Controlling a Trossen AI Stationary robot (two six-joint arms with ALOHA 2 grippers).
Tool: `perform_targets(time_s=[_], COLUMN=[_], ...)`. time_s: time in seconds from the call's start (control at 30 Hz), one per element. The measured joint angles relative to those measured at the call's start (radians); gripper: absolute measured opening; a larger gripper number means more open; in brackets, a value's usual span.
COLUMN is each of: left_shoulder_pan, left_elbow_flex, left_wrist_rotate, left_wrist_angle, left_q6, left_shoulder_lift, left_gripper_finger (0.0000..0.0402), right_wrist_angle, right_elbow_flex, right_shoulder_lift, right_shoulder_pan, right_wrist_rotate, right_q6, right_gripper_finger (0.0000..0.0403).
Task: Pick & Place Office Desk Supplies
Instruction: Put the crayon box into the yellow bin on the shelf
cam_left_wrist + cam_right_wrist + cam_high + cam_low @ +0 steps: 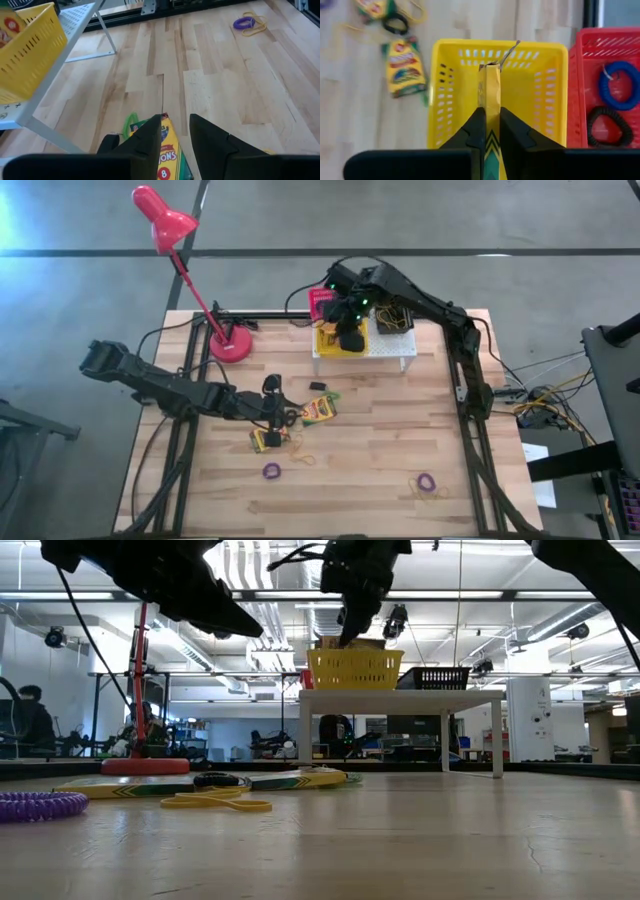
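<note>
Right gripper [490,125] clamped on a crayon box [491,95] held edge-on above the yellow basket [451,90], on the white shelf [385,352] at table 12 o'clock. Red basket [580,65] just beside, holding blue loop [618,85] and black loop [607,125]. Left gripper [175,135] parted, hovering over a second crayon box [169,155] near table centre. Purple loops [271,471] toward 6 o'clock.

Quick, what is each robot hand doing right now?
Left gripper: open, holding nothing.
Right gripper: shut on a crayon box over the yellow basket.
</note>
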Motion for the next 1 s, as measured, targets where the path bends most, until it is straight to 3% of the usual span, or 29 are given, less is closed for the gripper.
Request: perform_targets(time_s=[0.37,0.57,1.0], left_shoulder_pan=[0.006,0.023,0.082], left_elbow_flex=[0.0,0.0,0.001], left_wrist_rotate=[0.0,0.0,-0.009], left_wrist_angle=[0.003,0.003,0.027], left_q6=[0.003,0.003,-0.016], left_shoulder_lift=[-0.001,-0.002,-0.002], left_gripper_finger=[0.0106,0.0106,0.0106], right_wrist_angle=[-0.055,-0.068,-0.079], right_elbow_flex=[0.004,0.004,-0.006], right_shoulder_lift=[0.039,0.076,0.083], right_shoulder_pan=[-0.134,-0.155,-0.171], right_wrist_rotate=[-0.375,-0.516,-0.536], right_q6=[-0.005,-0.03,-0.054], right_gripper_finger=[0.0033,0.0034,0.0034])
